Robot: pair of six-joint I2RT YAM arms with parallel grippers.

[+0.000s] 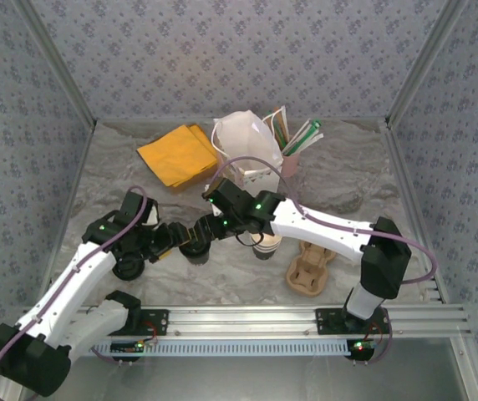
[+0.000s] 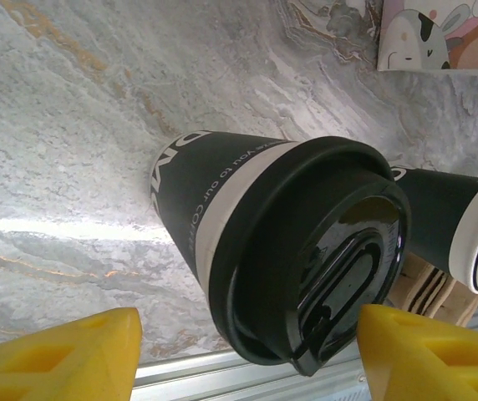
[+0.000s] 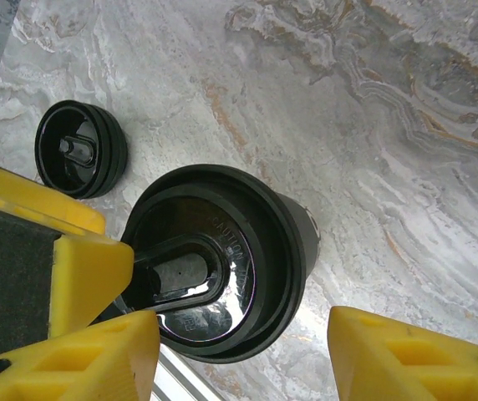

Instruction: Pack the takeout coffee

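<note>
Coffee cup, black lid, upright on marble table (image 2: 72,125). Cup sits below left gripper's (image 2: 249,326) open jaws, no squeeze visible. Same cup (image 3: 222,267) likewise below right gripper's (image 3: 244,322) spread fingers. Cardboard carrier (image 1: 310,269) nearby.

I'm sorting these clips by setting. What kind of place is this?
Probably a robot test booth dressed as a cafe counter: patterned wallpaper panels close in a marble-look tabletop, an aluminium rail runs along its near edge, and a white paper bag and cardboard cup carrier sit on it.
</note>
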